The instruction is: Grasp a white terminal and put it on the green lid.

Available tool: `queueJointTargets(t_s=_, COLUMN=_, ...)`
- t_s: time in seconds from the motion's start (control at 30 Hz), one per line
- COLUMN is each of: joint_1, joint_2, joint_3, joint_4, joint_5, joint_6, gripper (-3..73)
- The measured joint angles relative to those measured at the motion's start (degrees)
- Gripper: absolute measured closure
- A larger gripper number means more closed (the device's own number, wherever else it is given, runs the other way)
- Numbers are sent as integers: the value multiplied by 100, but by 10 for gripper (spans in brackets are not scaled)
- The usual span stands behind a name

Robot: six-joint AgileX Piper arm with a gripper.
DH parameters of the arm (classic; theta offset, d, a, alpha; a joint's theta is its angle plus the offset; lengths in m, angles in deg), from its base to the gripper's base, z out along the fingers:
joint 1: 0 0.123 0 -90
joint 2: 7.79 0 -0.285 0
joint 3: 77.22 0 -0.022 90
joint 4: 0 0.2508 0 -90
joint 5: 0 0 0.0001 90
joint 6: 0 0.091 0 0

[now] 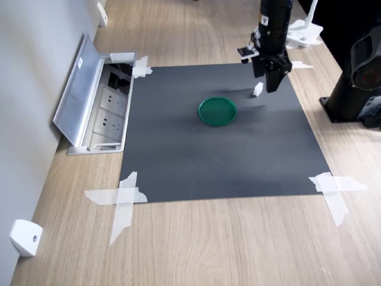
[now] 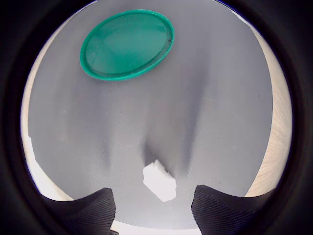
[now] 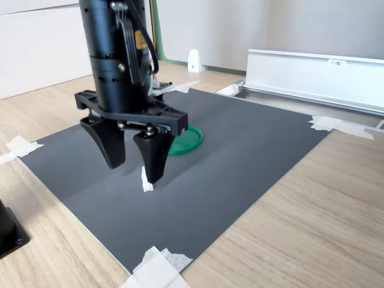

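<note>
The white terminal [image 1: 258, 89] [image 3: 146, 180] lies on the black mat [image 1: 220, 161], a short way from the green lid [image 1: 217, 111] [image 3: 186, 141] toward the first exterior view's right. My gripper [image 1: 271, 88] [image 3: 133, 163] points down over it, open and holding nothing. In the wrist view the terminal [image 2: 159, 181] sits between the two ribbed fingers [image 2: 85, 208], with the green lid [image 2: 127, 44] farther off. In the second exterior view one finger [image 3: 155, 159] partly hides the terminal, and the tips hang just above the mat.
An open floor socket box with a metal flap [image 1: 89, 101] borders the mat on the first exterior view's left. White tape [image 1: 122, 196] holds the mat's corners. A white wedge piece [image 1: 25, 237] lies near the wall. Another black arm base [image 1: 357, 83] stands at the first exterior view's right.
</note>
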Motion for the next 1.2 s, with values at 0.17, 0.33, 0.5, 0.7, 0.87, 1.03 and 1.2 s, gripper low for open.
queueJointTargets(t_s=0.17, joint_1=0, joint_2=73, joint_3=0, joint_4=-41, joint_5=-256, joint_6=-71, gripper=28)
queueJointTargets(t_s=0.33, joint_1=0, joint_2=251, joint_3=0, joint_4=-41, joint_5=-274, joint_6=-70, gripper=28)
queueJointTargets(t_s=0.5, joint_1=0, joint_2=291, joint_3=0, joint_4=-48, joint_5=-317, joint_6=-157, gripper=55)
queueJointTargets(t_s=0.7, joint_1=0, joint_2=431, joint_3=0, joint_4=-58, joint_5=-348, joint_6=-218, gripper=182)
queueJointTargets(t_s=0.87, joint_1=0, joint_2=463, joint_3=0, joint_4=-58, joint_5=-375, joint_6=-218, gripper=350)
queueJointTargets(t_s=1.03, joint_1=0, joint_2=463, joint_3=0, joint_4=-58, joint_5=-506, joint_6=-238, gripper=501)
queueJointTargets(t_s=1.2, joint_1=0, joint_2=445, joint_3=0, joint_4=-26, joint_5=-512, joint_6=-287, gripper=589)
